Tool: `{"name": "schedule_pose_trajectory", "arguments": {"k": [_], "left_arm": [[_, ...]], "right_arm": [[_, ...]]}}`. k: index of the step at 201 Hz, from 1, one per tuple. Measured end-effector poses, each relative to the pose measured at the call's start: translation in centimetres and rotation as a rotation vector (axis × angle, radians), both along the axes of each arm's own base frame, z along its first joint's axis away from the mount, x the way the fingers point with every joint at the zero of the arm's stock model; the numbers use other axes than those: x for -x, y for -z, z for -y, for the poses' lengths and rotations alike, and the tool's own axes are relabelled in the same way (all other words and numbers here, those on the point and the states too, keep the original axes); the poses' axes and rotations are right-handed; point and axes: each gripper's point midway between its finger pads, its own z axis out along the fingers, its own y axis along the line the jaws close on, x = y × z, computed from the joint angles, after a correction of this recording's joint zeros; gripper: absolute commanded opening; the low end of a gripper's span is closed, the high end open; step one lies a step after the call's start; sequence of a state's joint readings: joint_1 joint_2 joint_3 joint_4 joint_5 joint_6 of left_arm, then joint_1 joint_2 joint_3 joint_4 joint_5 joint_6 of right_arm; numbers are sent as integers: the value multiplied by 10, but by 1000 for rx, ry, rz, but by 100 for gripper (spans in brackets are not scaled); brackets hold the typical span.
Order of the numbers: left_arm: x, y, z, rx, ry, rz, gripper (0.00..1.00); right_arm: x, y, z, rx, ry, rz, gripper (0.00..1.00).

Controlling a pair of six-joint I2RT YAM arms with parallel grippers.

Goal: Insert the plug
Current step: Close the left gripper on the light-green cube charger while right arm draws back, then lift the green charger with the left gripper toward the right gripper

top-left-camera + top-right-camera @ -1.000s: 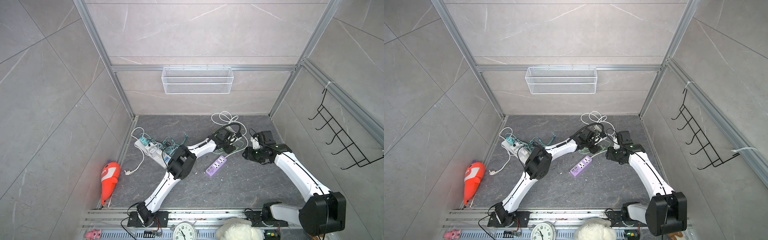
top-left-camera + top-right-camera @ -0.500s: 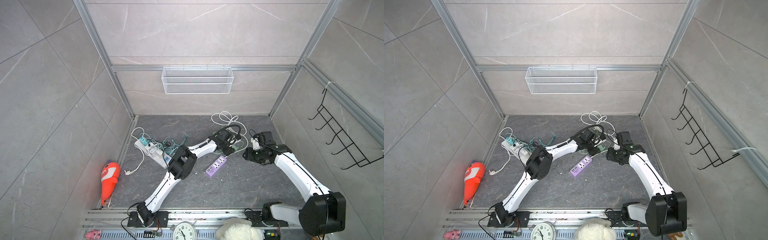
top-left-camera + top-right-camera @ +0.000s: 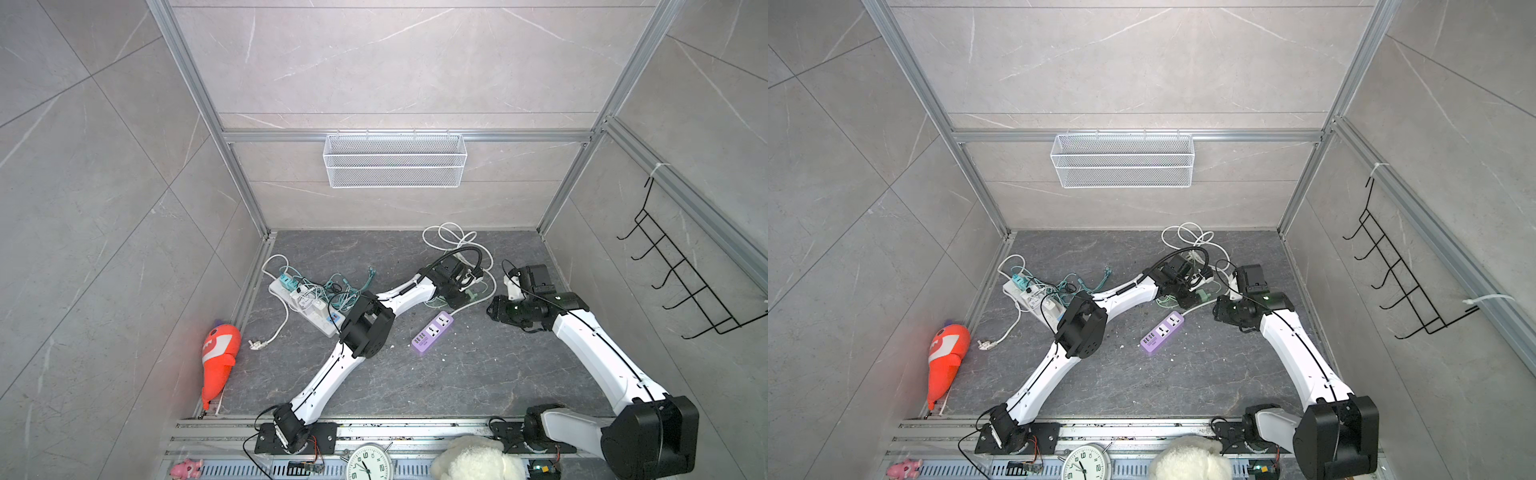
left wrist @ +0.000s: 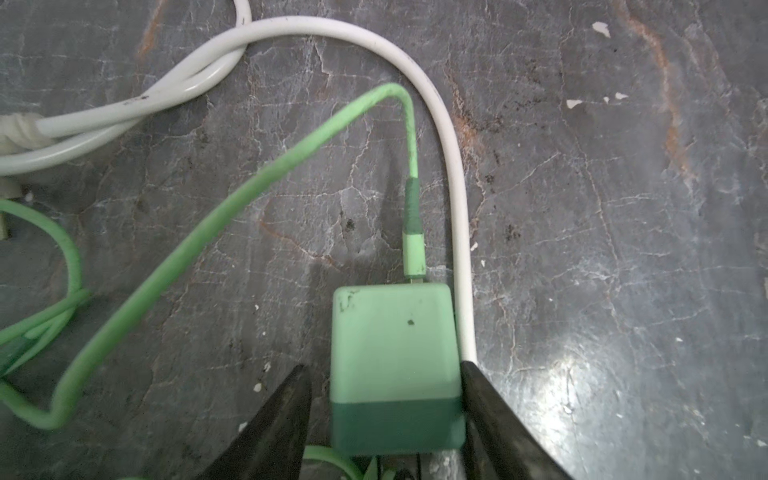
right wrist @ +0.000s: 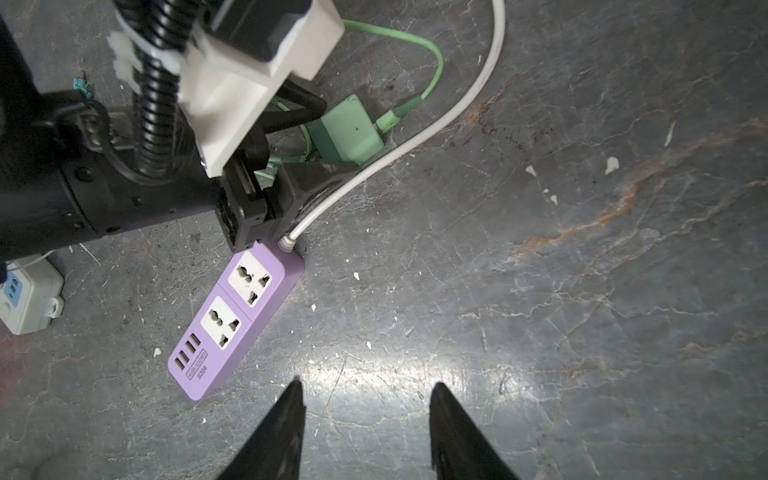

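Your left pincer (image 4: 384, 365) straddles the green plug (image 4: 395, 332) lying on the counter (image 4: 623, 208), one finger touching, the other just clear: no grip yet. Your right pincer (image 5: 365, 386) hangs apart, empty, near the purple power strip (image 5: 232, 324). Both sockets (image 5: 249, 282) are vacant; lifting and inserting remain.

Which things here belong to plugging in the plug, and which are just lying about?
For the job:
- green charger plug, between the fingers of the left claw
- purple power strip, both sockets empty
- right claw, open, holding nothing

Lying about:
- white power strip
- orange plush toy
- clock
- wire basket
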State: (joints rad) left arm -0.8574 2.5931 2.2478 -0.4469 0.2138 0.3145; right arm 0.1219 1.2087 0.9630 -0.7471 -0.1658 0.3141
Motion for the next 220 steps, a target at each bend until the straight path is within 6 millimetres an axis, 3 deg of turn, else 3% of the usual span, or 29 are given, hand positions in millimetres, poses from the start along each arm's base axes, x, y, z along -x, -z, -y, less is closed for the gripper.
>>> {"name": "schedule_pose_trajectory", "arguments": {"k": [14,54,95,121,142,192,205,220], "left_arm": [[1,1,-1,-3,2,-6,38],[2,1,-1,-3,4,-8,23],[1,0,-1,7,7,6,19],[9,-8,-22,26,-15,1,19],[15,-41,-49,98,-54,15,19],[13,-186,-107,443,-170,260,17],[23,-204,-117,523,-184,297,17],[37,-211,-126,607,-194,319,17]], "right_arm": [[1,0,0,0,0,2,51],[1,-1,0,0,0,3,50],[6,-7,1,-9,12,28,50],[14,-18,1,-36,33,72,48],[23,-24,-5,-88,32,93,47],[30,-28,-36,-329,17,118,46],[29,-28,-47,-410,21,127,46],[26,-28,-59,-492,22,133,47]]}}
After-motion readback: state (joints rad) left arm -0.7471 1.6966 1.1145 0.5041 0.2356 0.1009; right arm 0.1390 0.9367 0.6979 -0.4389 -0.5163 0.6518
